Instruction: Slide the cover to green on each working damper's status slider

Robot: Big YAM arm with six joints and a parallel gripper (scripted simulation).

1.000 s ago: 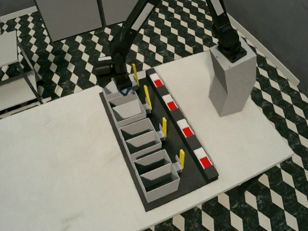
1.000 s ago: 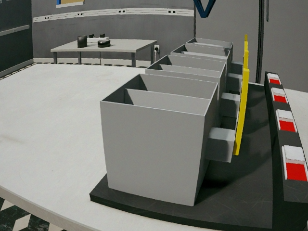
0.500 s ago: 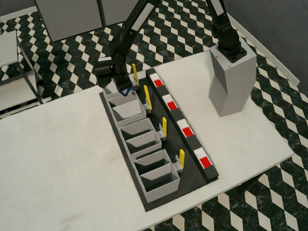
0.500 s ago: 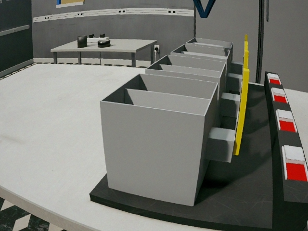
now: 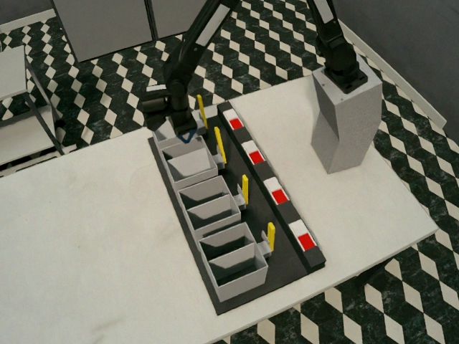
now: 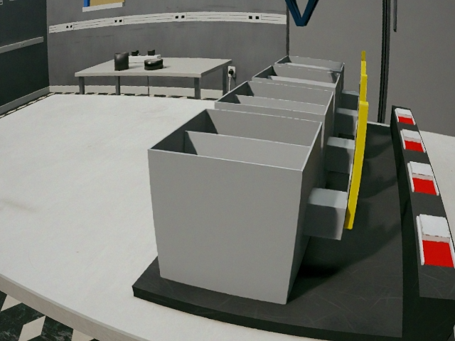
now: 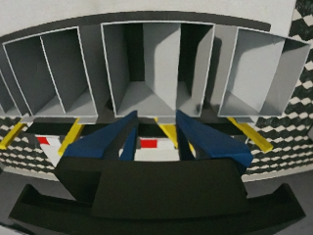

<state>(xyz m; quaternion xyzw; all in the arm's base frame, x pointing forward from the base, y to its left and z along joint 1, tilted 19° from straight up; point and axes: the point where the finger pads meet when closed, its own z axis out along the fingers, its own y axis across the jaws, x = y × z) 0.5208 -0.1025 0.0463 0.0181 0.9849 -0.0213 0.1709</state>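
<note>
Blue fingertips, slightly parted, nothing held: gripper (image 5: pixel 186 136) (image 6: pixel 301 24) (image 7: pixel 156 116), apparently above dampers (image 5: pixel 241 279) (image 6: pixel 225 220) (image 7: pixel 163 59). Hazards: low descent striking walls; misjudged blade response sending wrong cover (image 5: pixel 297 229) (image 6: pixel 434 225) across.

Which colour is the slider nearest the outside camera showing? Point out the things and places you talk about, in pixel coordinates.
Red: its white cover (image 5: pixel 297 226) (image 6: pixel 434 224) leaves the red patch (image 5: pixel 306 241) (image 6: pixel 438 253) exposed, with no green visible.
</note>
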